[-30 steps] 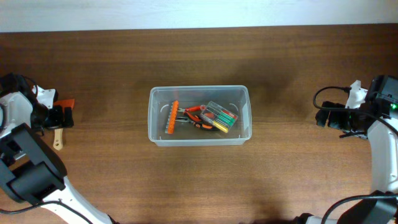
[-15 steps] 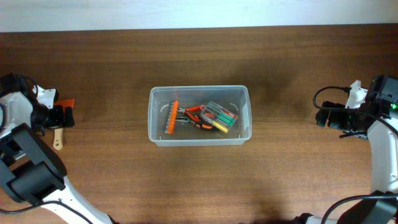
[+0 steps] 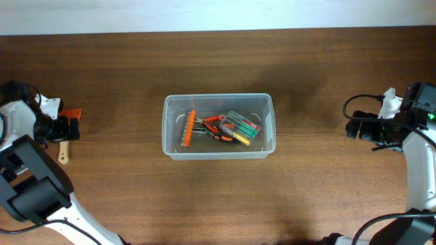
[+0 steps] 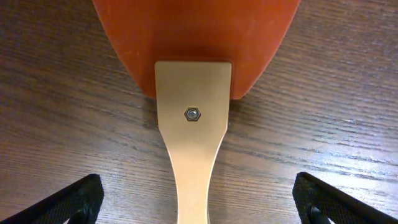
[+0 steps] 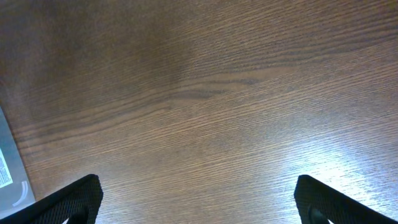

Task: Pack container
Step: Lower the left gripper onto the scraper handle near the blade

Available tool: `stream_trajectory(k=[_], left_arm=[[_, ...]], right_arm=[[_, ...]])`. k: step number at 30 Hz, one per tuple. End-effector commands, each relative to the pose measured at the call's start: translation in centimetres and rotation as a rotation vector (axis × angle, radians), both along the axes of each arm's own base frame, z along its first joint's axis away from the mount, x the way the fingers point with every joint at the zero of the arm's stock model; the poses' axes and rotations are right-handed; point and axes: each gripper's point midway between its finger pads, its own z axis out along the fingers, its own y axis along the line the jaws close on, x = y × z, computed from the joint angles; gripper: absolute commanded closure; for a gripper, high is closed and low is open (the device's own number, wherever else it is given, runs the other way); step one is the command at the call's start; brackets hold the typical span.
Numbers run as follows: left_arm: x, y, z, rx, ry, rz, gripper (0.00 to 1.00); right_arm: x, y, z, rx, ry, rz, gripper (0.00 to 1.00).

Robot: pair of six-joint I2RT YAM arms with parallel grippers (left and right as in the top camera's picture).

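While the scraper (image 4: 193, 143) lies outside the container (image 3: 218, 96), step in hand: lower, close on the wooden handle, keep it centred.
Left claw (image 4: 199, 205): spread wide, empty, fingers either side of the handle, apart from it.
Right claw (image 5: 199, 202): spread wide, empty, over bare counter (image 5: 217, 93).
Container: centre of overhead frame, holding tools, well apart from both claws.
Obscured: blade top and handle end cropped; contents overlap, hard to name.

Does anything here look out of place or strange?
Yes. A scraper with an orange blade lies on the table at the far left, outside the container, beneath the open left gripper. The other tools are inside the container.
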Motion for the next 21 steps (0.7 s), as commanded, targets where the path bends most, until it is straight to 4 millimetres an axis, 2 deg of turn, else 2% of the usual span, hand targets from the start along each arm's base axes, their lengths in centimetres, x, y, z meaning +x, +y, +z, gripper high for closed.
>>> stream_trajectory(k=[1,7,21], left_arm=[[-0.2,0.3,-1.0,-0.009,0.027,0.001,0.01],[-0.5,0.1,-2.0,-0.024,0.051,0.001,0.01],[-0.3,0.6,-2.1,-0.011,0.042,-0.012,0.01]], right_arm=[[0.1,0.0,0.0,0.010,-0.004,-0.007,0.01],[0.1,0.0,0.0,0.010,-0.004,-0.007,0.02],[0.1,0.0,0.0,0.010,-0.004,-0.007,0.01]])
